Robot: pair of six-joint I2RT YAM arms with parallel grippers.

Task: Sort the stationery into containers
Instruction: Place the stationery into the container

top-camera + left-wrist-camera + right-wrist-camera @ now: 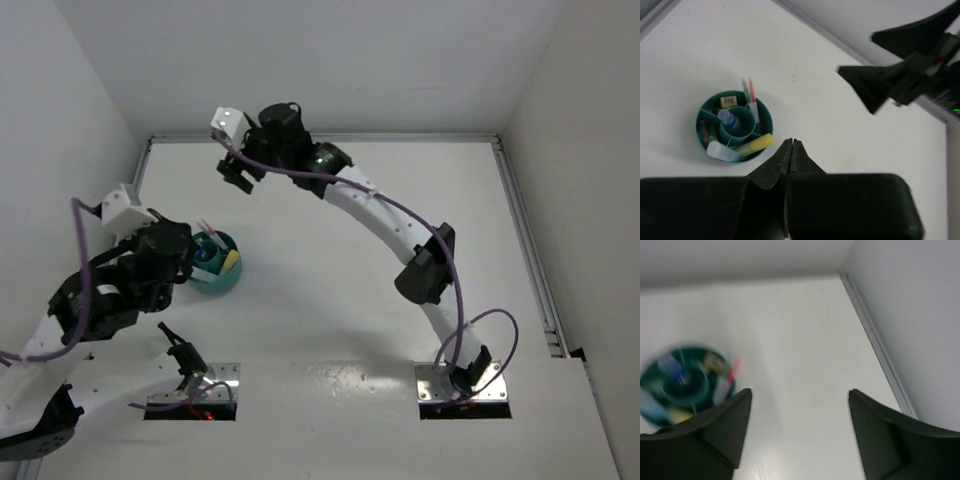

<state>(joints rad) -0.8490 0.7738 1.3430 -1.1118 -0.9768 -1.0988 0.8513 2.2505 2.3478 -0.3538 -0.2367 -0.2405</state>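
The round dark-teal cup (766, 114) stands on the white table and holds the stationery. In it are a yellow marker (756, 144), a pale blue marker (722, 151), a blue-capped clear tube (727, 119), thin pink and green pens (750, 97) and a small eraser (728, 101). My left gripper (791, 141) is shut with nothing between its fingers, just left of the cup and above the table. My right gripper (235, 172) hovers open and empty at the back left of the table. Its wrist view shows the cup (690, 347) blurred at lower left, beyond the open right gripper (800, 392).
White walls close the table in on the left, the back and the right. A metal rail (530, 250) runs along the right edge. In the top view the cup (213, 284) stands close to the left arm. The right arm arches across the middle of the table.
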